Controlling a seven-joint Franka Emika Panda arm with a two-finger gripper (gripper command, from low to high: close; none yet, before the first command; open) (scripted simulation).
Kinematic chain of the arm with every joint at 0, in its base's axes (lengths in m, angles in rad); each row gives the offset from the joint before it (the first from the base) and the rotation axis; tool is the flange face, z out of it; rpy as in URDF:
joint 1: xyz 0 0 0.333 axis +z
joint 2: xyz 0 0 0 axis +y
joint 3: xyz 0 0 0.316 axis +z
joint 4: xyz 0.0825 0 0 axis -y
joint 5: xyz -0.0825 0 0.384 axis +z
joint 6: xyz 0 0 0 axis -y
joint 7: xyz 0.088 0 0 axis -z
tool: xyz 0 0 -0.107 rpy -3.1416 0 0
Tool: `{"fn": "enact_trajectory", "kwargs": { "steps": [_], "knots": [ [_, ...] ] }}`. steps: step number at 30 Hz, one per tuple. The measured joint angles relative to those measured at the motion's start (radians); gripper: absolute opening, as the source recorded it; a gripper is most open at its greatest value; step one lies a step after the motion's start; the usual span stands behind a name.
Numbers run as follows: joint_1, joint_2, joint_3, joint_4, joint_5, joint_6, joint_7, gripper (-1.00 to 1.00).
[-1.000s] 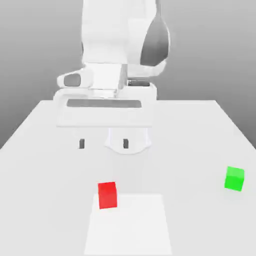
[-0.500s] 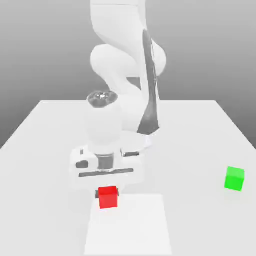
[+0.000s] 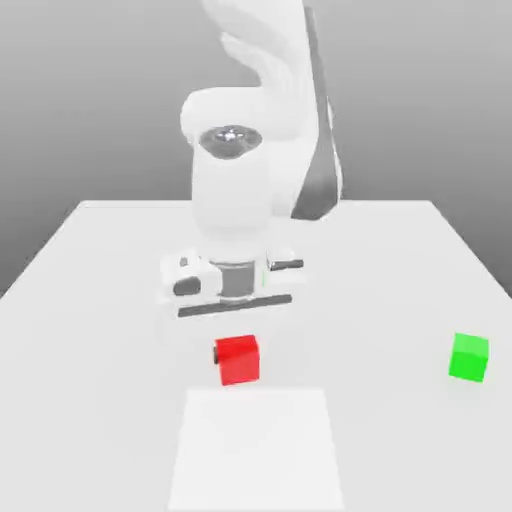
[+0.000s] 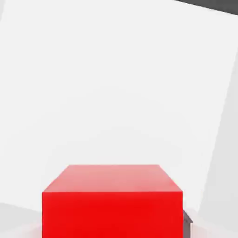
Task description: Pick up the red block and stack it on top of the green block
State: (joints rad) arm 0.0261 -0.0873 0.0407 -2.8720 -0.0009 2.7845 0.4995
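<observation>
The red block [image 3: 238, 361] is held a little above the white table, with my gripper [image 3: 237, 352] shut on it from above. The hand and arm rise straight over it. In the hand view the red block [image 4: 111, 204] sits close in front of the camera, and a dark fingertip [image 4: 187, 222] shows at its side. The green block [image 3: 469, 357] rests on the table far off toward the exterior view's right, apart from the gripper.
The white table [image 3: 90, 300] spreads around the arm's base. A lighter square patch [image 3: 258, 450] lies on it in front of the red block. Open table surface lies between the two blocks.
About two seconds ago the gripper hung open high above the table. It came down, shut on the red block, and has now raised it and shifted slightly toward the exterior view's right.
</observation>
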Motion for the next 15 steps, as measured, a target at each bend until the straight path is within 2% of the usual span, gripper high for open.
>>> {"fn": "enact_trajectory", "kwargs": {
  "steps": [15],
  "knots": [
    [0.503, 0.035, 0.312, 0.161, 0.037, -0.123, 0.119, -1.00]
  ]
}}
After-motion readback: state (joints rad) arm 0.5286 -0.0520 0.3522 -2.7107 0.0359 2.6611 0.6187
